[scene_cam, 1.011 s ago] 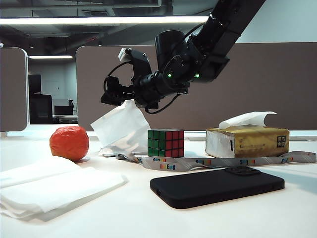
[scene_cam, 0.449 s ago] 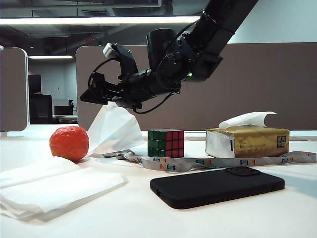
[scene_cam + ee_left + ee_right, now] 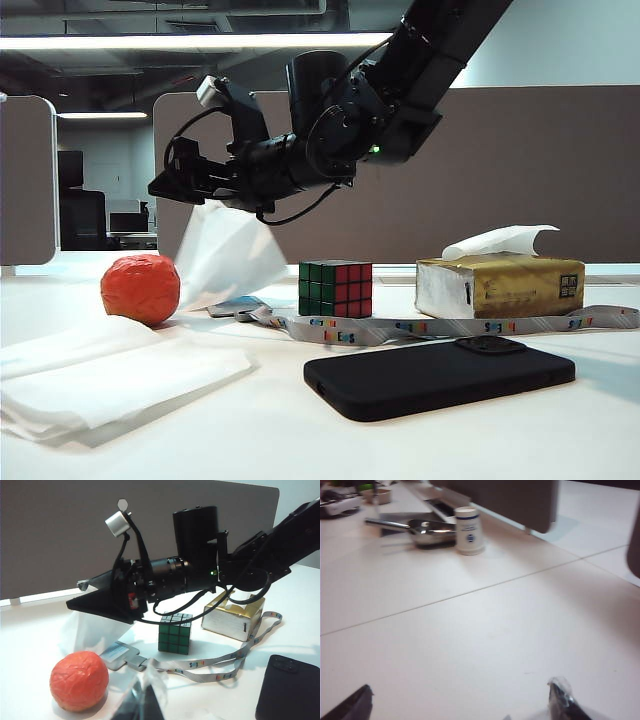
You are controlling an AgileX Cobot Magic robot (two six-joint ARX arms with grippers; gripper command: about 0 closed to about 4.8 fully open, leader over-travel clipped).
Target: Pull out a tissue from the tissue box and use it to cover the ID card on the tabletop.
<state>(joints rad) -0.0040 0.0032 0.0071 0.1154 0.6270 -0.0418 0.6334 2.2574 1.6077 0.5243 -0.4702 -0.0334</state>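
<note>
My right gripper (image 3: 165,185) has reached across to the left and hangs open above the tabletop (image 3: 300,440). In the right wrist view its fingertips (image 3: 564,698) stand far apart with nothing between them. Right under it the white tissue (image 3: 228,258) stands like a tent, its top edge against the lower finger. The light-blue ID card (image 3: 117,655) lies bare beside the tissue (image 3: 85,630), and its grey lanyard (image 3: 450,327) trails right. The gold-and-white tissue box (image 3: 500,285) sits at the right with another sheet sticking up. My left gripper (image 3: 142,700) is held above the table, its fingers together.
An orange ball (image 3: 140,288) sits left of the tissue and a puzzle cube (image 3: 335,288) to its right. A black phone (image 3: 440,375) and a pile of white paper (image 3: 100,380) lie in front. A brown partition stands behind. A cup (image 3: 468,531) and a pan (image 3: 430,532) show far off.
My right gripper has swung further left and turned. The tissue under it has shifted left. The left arm has stayed still.
</note>
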